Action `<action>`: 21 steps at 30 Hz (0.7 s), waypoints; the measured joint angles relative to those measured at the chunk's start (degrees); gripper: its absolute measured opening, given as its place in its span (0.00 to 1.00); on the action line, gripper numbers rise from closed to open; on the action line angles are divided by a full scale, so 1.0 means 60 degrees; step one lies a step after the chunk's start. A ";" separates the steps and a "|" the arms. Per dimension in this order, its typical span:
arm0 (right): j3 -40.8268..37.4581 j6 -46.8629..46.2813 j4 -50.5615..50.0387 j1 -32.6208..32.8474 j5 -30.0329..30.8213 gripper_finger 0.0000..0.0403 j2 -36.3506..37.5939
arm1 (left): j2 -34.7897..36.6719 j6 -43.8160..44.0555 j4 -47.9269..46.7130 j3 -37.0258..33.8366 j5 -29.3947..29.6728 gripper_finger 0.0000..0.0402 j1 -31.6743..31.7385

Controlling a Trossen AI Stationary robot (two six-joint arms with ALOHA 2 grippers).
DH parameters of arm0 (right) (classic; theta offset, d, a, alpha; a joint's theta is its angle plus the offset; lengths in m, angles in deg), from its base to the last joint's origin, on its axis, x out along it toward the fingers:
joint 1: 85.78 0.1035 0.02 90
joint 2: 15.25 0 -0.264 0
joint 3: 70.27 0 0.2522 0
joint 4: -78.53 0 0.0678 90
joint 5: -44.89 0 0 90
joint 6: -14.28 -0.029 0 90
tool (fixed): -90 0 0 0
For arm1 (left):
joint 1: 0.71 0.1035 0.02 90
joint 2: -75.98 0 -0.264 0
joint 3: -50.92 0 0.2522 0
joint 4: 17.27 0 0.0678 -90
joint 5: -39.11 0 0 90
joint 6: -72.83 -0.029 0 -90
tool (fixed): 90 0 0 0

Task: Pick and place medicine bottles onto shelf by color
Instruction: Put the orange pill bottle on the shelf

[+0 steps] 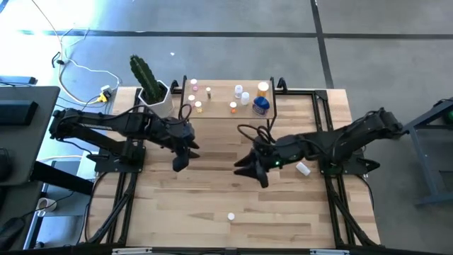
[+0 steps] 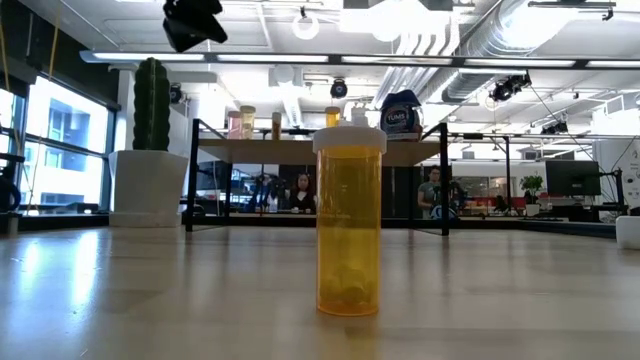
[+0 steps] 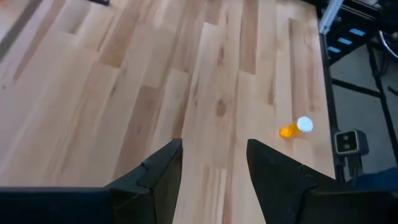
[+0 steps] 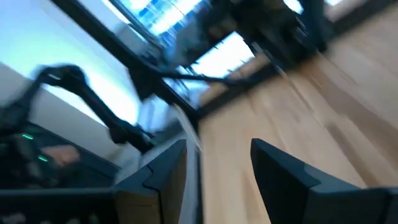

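Observation:
An orange medicine bottle (image 2: 348, 222) with a white cap stands upright on its base on the table near the front edge (image 1: 231, 216); it also shows in the left wrist view (image 3: 295, 129). The shelf (image 1: 219, 95) stands at the far middle, bearing several small bottles and a squat blue one (image 1: 260, 106). A small white bottle (image 1: 303, 168) lies on the table beside the right arm. My left gripper (image 1: 180, 159) hangs open above the table's left middle, nothing between its fingers (image 3: 214, 146). My right gripper (image 1: 249, 170) hovers open over the table's middle, also holding nothing (image 4: 217, 146).
A white pot with a green cactus (image 1: 152, 92) stands at the far left beside the shelf. Black frame rails (image 1: 325, 113) run along the table's sides. Mostly bare wood lies between the two grippers and the front edge. People sit in the room beyond (image 2: 300, 190).

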State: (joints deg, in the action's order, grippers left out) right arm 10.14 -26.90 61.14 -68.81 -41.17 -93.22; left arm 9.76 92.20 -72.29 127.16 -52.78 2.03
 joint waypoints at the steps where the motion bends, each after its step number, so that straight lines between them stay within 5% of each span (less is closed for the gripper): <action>1: 0.0011 0.0135 0.0502 0.0083 0.0019 0.42 -0.0131 | 0.0000 -0.0008 -0.0048 0.0000 0.0003 0.42 -0.0043; 8: 0.0637 0.0837 0.1546 0.0572 0.0347 0.42 -0.1162 | 0.0000 -0.0230 -0.1242 0.0000 0.0728 0.42 -0.0050; 15: 0.2458 0.2873 -0.0505 0.1008 0.0303 0.42 -0.2414 | -0.0003 -0.0251 -0.2167 0.0000 0.0885 0.42 -0.0107; 21: 0.2824 0.3123 -0.1706 0.1387 0.0299 0.42 -0.3171 | -0.0003 -0.0255 -0.2167 0.0000 0.0889 0.42 -0.0181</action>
State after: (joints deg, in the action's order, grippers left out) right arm 27.08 -8.16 50.91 -60.49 -39.38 -112.25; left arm 9.74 90.67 -85.29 127.16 -47.44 0.94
